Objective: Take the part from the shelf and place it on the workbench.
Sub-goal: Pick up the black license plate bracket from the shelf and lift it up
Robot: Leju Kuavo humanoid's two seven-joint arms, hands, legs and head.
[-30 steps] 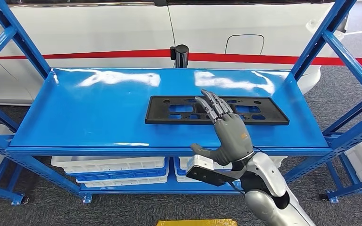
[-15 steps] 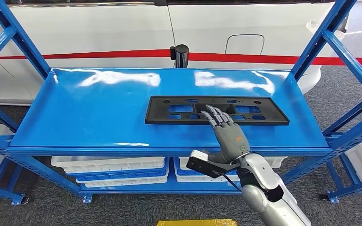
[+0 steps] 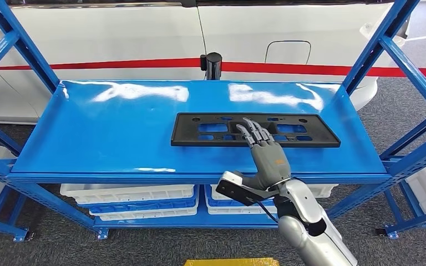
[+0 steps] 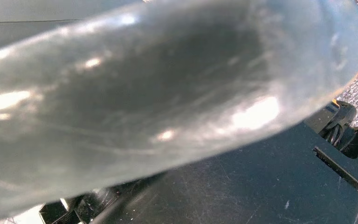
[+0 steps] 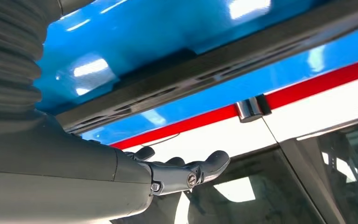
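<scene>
While the left robot hand cannot be made out in its blurred wrist picture, so whether its fingers are apart or together I cannot tell, the head view lays the rest out plainly from left to right. At nine o'clock the blue shelf (image 3: 100, 133) top is bare paint with glare patches. Right of centre lies the part (image 3: 199, 128), a flat black slotted plate, its long axis running nine to three across the shelf, parallel to the front edge. The right robot hand (image 3: 263, 152) comes up from six o'clock, fingers (image 3: 253, 132) apart and stretched flat toward twelve, their tips over the near middle of the part; contact looks likely but is not certain, and nothing is gripped. So the part lies directly ahead of this hand and crosswise to its reach, and the right arm appears the nearer one for the pick. Behind, a white car (image 3: 144, 33) behind a red barrier belt stands at twelve.
</scene>
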